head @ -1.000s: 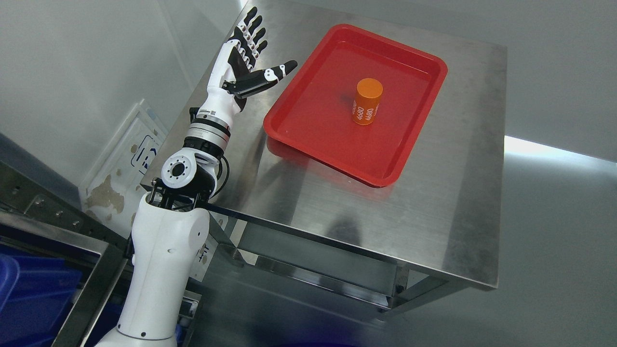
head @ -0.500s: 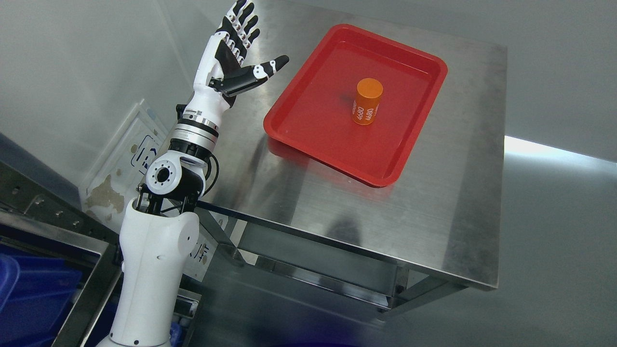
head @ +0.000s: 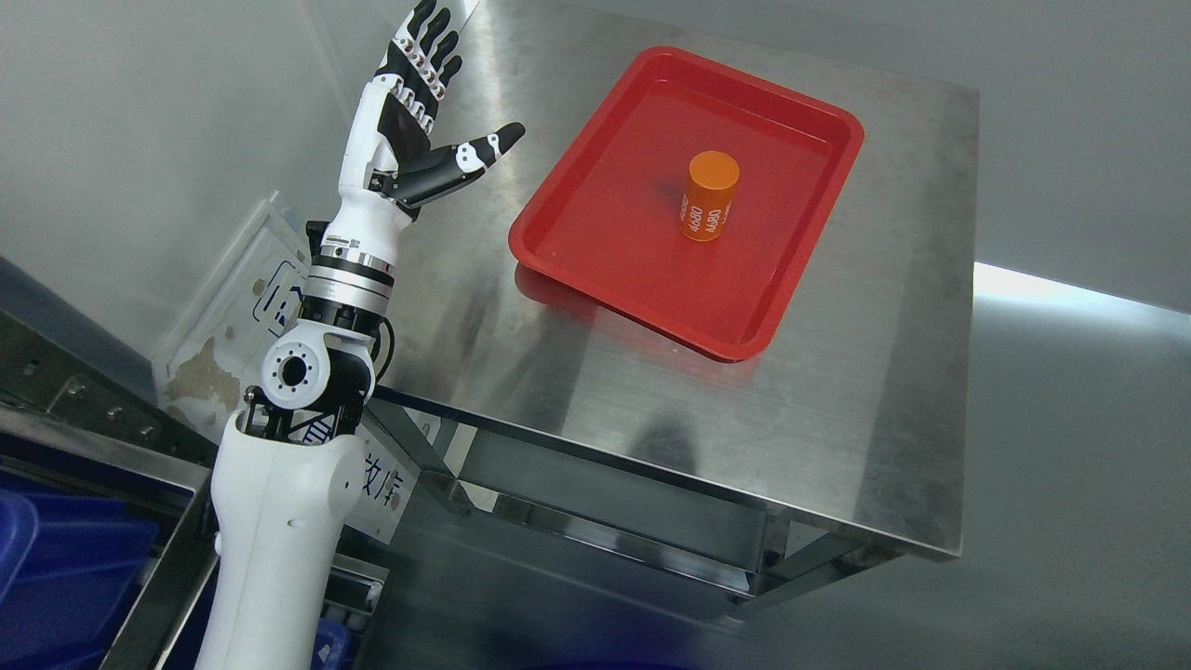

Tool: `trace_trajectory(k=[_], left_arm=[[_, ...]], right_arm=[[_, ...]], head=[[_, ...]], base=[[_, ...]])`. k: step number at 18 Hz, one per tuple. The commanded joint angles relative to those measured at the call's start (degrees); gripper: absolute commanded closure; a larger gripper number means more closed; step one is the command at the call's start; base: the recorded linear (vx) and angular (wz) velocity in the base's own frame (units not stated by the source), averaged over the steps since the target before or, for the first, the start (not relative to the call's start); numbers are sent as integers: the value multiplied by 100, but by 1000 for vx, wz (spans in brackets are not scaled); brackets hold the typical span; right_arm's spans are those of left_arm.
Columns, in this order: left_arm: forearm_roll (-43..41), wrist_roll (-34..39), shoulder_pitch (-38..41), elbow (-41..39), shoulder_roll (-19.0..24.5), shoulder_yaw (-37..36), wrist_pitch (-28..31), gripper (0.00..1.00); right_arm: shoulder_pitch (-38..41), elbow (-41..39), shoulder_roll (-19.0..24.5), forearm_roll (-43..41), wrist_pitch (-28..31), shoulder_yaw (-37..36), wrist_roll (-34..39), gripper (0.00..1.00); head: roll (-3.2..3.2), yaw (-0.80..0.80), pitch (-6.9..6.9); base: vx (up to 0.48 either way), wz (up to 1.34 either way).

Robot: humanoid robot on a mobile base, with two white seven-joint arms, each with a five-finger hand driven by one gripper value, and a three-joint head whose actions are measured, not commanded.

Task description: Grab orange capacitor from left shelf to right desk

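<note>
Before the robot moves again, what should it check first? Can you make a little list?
1. Small orange cylinder capacitor standing upright: ok.
2. Capacitor inside the shallow red plastic tray: ok.
3. Tray fully on the shiny steel table: ok.
4. Left hand open and holding nothing: ok.
5. Left hand apart from the tray: ok.
6. Right hand's whereabouts: cannot tell, out of view.
</note>
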Motion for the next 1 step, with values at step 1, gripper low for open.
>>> trace_trajectory(k=[1], left_arm=[[-51, 6, 89, -71, -11, 82, -22, 0]], right_arm=[[132, -100, -100, 35, -2, -62, 2, 0]], head=[[0, 0, 0]], base=[[0, 0]])
